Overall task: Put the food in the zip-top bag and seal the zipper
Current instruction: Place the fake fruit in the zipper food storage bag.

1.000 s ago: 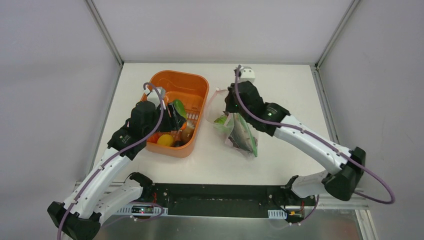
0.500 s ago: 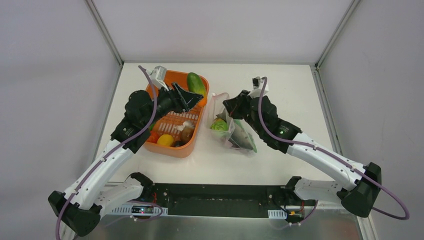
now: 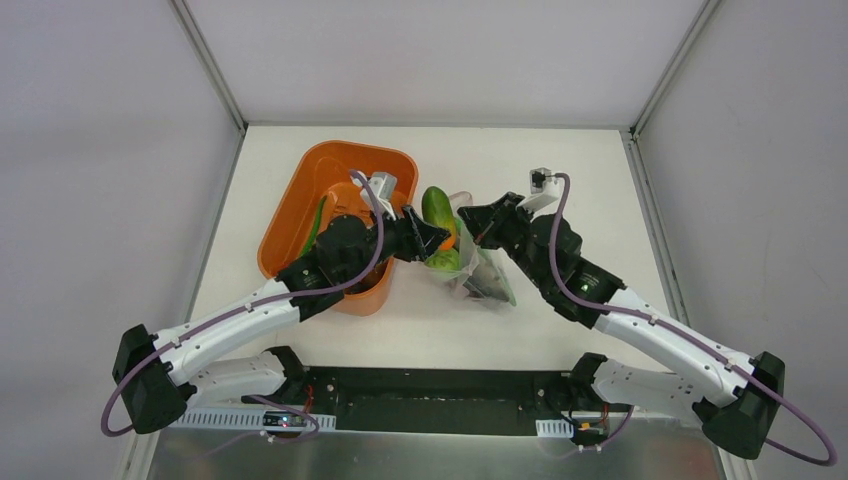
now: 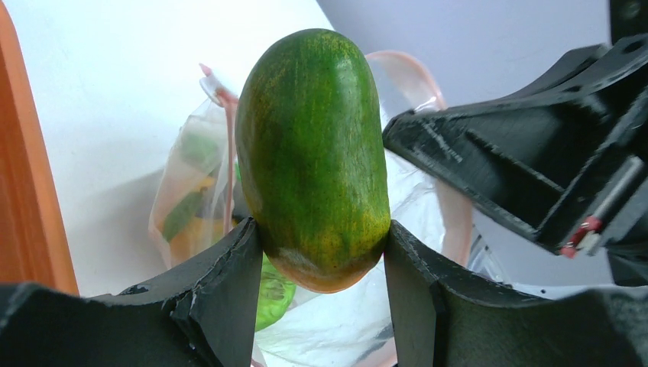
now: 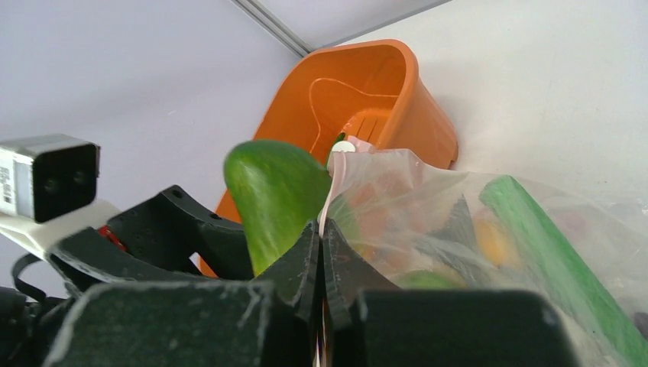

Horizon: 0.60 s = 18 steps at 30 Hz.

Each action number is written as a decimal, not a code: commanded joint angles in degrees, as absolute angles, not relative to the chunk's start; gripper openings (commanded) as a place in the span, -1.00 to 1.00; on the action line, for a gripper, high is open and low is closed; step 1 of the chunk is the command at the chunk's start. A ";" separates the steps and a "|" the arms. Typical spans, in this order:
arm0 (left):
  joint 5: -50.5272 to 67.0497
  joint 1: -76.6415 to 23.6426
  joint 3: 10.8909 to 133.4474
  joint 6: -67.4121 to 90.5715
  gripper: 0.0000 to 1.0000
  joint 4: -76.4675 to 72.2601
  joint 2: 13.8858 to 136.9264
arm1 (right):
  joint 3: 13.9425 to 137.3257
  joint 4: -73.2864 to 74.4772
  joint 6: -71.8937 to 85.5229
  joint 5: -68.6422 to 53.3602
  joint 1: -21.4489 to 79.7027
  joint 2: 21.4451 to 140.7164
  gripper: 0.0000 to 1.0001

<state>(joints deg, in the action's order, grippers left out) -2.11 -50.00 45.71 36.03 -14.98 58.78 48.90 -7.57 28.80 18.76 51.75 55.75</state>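
- Nearest to us, the zip-top bag (image 3: 478, 283) rests on the table (image 3: 560, 180) just right of the orange basket (image 3: 300, 190). Its body lies crumpled low and its mouth is lifted toward the far side.
- Through the clear plastic we make out a light green round fruit (image 3: 444, 262), a long green piece (image 5: 550, 256) along one side and something yellow (image 5: 493, 241). There is also a dark shape that we cannot name.
- The right gripper (image 5: 321, 237) has its fingers pressed flat together on the bag's rim and holds that edge up. The pink zipper (image 4: 228, 164) runs along the mouth, which gapes, so the bag is not yet sealed.
- Just beside it, the left gripper (image 4: 322, 264) clamps a green oblong fruit (image 4: 313, 149) by its lower end. Its fingers (image 4: 229, 290) are parted only as wide as the fruit.
- The fruit stands upright at the bag's mouth, between the basket and the right gripper. We cannot tell whether it touches the rim.
- The basket's near part is covered by the left arm, so we cannot see what lies there. Farther in, a thin green pod (image 3: 317, 220) leans along the basket's left wall.
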 commanded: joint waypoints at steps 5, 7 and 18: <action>-5.63 -53.70 46.65 30.61 -0.55 -14.56 59.01 | 47.61 -12.46 31.00 17.08 52.06 52.68 -1.00; -3.63 -53.93 47.56 29.15 -0.44 -11.61 59.87 | 47.52 -12.67 30.87 17.74 52.11 52.08 -1.00; -0.10 -54.18 47.12 24.74 0.74 -8.90 55.41 | 47.23 -10.29 29.43 17.40 52.16 49.69 -1.00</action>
